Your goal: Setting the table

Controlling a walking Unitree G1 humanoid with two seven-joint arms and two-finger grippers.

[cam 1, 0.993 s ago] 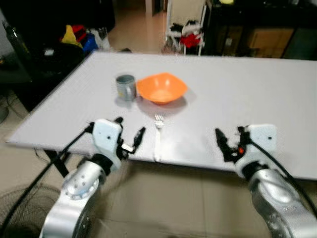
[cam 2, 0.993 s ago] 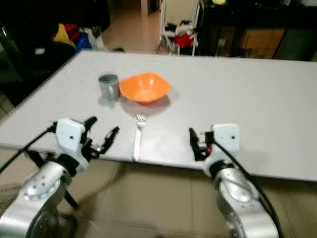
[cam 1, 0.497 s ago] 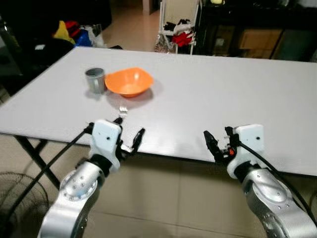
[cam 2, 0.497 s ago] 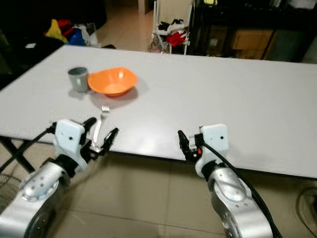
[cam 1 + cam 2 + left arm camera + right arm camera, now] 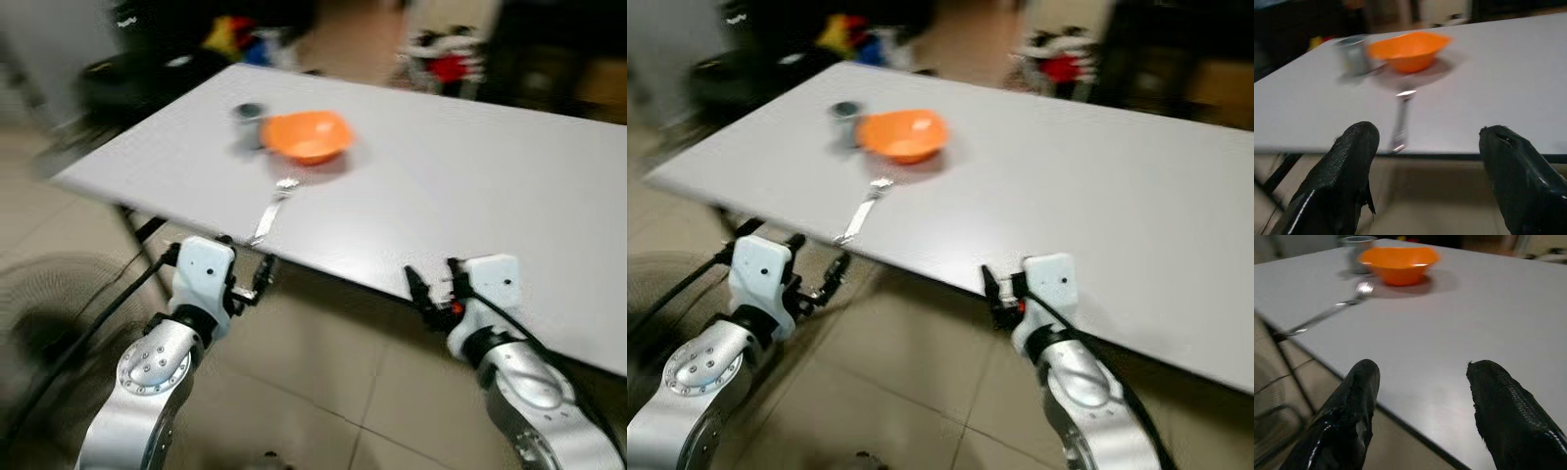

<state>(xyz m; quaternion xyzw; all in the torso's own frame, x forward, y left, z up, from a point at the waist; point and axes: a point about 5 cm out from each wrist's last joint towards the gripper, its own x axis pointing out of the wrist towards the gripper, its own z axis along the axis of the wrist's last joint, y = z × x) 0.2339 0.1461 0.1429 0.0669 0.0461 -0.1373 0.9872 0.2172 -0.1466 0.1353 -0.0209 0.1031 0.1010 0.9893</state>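
An orange bowl point(image 5: 306, 135) stands on the white table point(image 5: 460, 196), with a grey cup point(image 5: 247, 116) touching or nearly touching its left side. A silver fork point(image 5: 270, 209) lies in front of the bowl, tines toward it, its handle reaching the table's near edge. My left gripper point(image 5: 247, 262) hangs open just in front of that edge, close to the fork's handle. Further right, my right gripper point(image 5: 431, 287) is open and higher than the table top. The left wrist view looks over the fork point(image 5: 1400, 115) to the bowl point(image 5: 1409, 48). Nothing is between the fingers of either gripper.
A round floor fan point(image 5: 39, 323) lies low at the left beside a dark table leg point(image 5: 137, 250). Dark furniture and coloured clutter point(image 5: 235, 34) stand beyond the table's far end. Tiled floor point(image 5: 343, 392) lies under my arms.
The whole picture has shifted and blurred, so the camera moved: the table now runs slantwise and both grippers are at its near edge, higher than the table top. Bowl, cup and fork keep their places on the table.
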